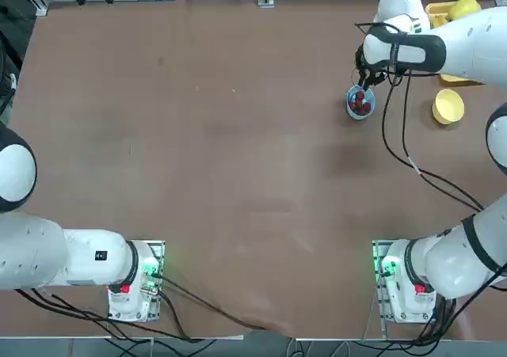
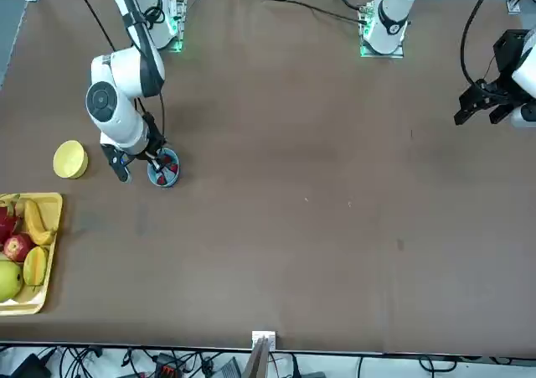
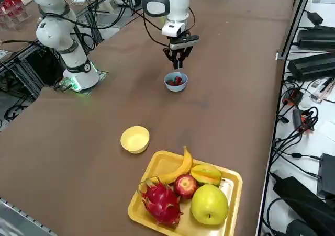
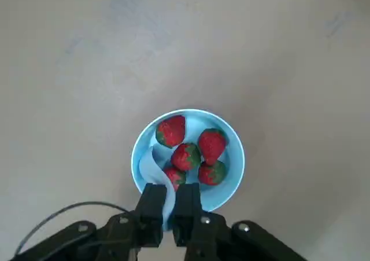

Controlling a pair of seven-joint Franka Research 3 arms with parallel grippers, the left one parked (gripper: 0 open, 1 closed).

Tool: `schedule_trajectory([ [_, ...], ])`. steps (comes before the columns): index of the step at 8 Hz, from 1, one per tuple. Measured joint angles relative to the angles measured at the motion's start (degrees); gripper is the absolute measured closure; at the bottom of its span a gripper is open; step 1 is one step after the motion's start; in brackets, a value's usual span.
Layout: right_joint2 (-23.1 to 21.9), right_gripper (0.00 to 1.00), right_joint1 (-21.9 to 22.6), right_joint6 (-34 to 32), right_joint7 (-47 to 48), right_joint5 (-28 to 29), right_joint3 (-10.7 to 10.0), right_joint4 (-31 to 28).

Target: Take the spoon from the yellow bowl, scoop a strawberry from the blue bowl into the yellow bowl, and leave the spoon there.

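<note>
Top: right gripper (image 1: 364,81) hovers over the blue bowl (image 1: 360,103) | Side: yellow bowl (image 3: 135,139) stands empty, well apart | Wrist: jaws clenched on the spoon (image 4: 155,169), dipped among strawberries (image 4: 186,156) | Step: scooping; next, lift one level.

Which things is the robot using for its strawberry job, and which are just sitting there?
Using: right gripper shut on the spoon, dipped in the blue bowl among the strawberries; yellow bowl, waiting empty.

Just sitting: yellow tray of fruit.
</note>
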Motion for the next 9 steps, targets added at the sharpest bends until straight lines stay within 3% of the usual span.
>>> schedule_trajectory([
  [9, 0.5, 0.89, 2.7, -4.3, 0.0, -7.0, 0.0, 1.0],
])
